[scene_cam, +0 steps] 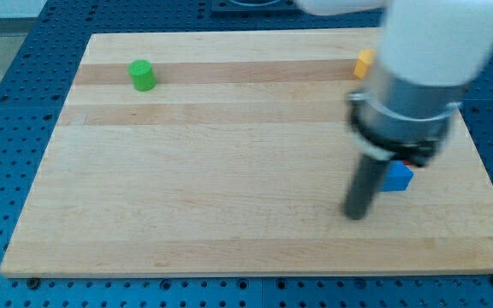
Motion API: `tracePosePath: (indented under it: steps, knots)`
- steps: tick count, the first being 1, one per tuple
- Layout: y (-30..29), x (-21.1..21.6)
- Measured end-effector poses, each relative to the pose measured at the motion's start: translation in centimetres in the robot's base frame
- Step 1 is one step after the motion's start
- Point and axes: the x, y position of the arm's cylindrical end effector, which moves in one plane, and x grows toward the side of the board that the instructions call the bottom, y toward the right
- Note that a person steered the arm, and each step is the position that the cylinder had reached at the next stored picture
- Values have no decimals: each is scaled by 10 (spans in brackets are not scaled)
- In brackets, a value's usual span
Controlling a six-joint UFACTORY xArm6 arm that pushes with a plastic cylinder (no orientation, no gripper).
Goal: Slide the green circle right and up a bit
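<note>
The green circle point(142, 74) is a short green cylinder standing near the top left of the wooden board point(212, 188). My tip point(355, 215) is at the lower right of the board, far to the right of and below the green circle. A blue block point(398, 177) lies just right of the rod, close to it. A small red bit shows just above the blue block, mostly hidden by the arm.
An orange-yellow block point(364, 63) sits near the board's top edge at the right, partly hidden by the arm's white and grey body point(418, 77). Blue perforated table surface surrounds the board.
</note>
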Motion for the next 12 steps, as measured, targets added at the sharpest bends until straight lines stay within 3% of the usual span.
tracePosePath:
  steps: [3,5,6,8,9,10,11,12]
  knots:
    - [-244,-161]
    - [-389,-207]
    - [-347,-245]
    - [-144,-287]
    - [-162,-287]
    - [-235,-275]
    - [-264,-243]
    - [-203,-232]
